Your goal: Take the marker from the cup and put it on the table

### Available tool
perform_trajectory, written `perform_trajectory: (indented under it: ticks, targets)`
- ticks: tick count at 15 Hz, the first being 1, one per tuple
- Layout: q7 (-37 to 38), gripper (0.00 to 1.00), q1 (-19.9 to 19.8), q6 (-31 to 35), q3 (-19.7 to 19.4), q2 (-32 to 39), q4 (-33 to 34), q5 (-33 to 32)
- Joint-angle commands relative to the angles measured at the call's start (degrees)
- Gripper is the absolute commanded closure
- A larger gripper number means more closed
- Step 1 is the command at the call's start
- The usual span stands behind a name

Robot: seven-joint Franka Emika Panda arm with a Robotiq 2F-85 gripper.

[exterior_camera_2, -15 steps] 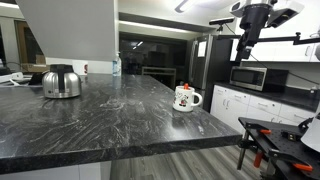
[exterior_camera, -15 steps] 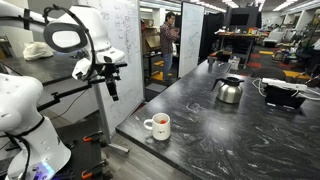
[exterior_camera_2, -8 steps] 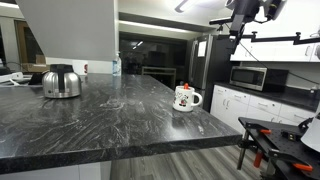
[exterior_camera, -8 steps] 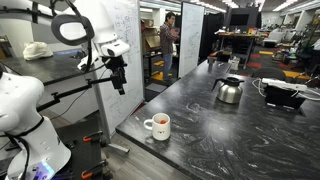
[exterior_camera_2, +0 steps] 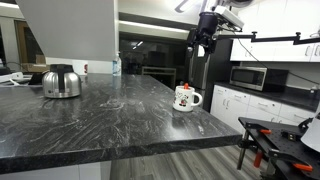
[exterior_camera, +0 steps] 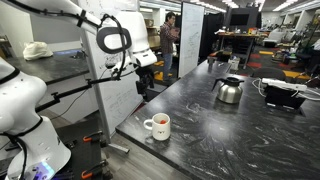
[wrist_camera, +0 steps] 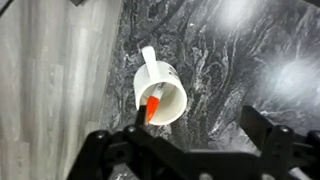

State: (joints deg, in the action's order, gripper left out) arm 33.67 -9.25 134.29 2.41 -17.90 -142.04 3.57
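The white cup stands near the corner of the dark marble-streaked table; it also shows in the other exterior view and from above in the wrist view. The red marker leans inside it, its tip just showing above the rim. My gripper hangs in the air above and beside the cup, well clear of it, also seen high up in an exterior view. In the wrist view its fingers are spread open and empty.
A shiny steel kettle stands further along the table, also in the other exterior view. A dark device with cables sits at the far side. A whiteboard panel stands off the table's edge. A person stands in the background.
The arm has swung from beside the whiteboard toward the table, bringing the gripper over the cup's corner. The cup and marker have not moved.
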Motion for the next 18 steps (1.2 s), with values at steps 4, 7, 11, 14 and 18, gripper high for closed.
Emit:
perform_trajectory:
  ticks: [4,7,11,14,18]
  targets:
    - [20.73,0.00,0.54,1.60,-1.32,17.04,11.13,-1.01]
    - [29.48,0.05,1.84,2.06,-3.24,20.29,12.95,-0.80]
    - [35.73,0.16,3.13,3.97,-5.21,20.93,12.40,-2.38]
    - [39.02,0.24,3.56,4.32,-6.04,20.64,11.58,-3.79]
    - [45.35,0.40,3.98,5.56,-6.64,20.14,9.71,-8.32]
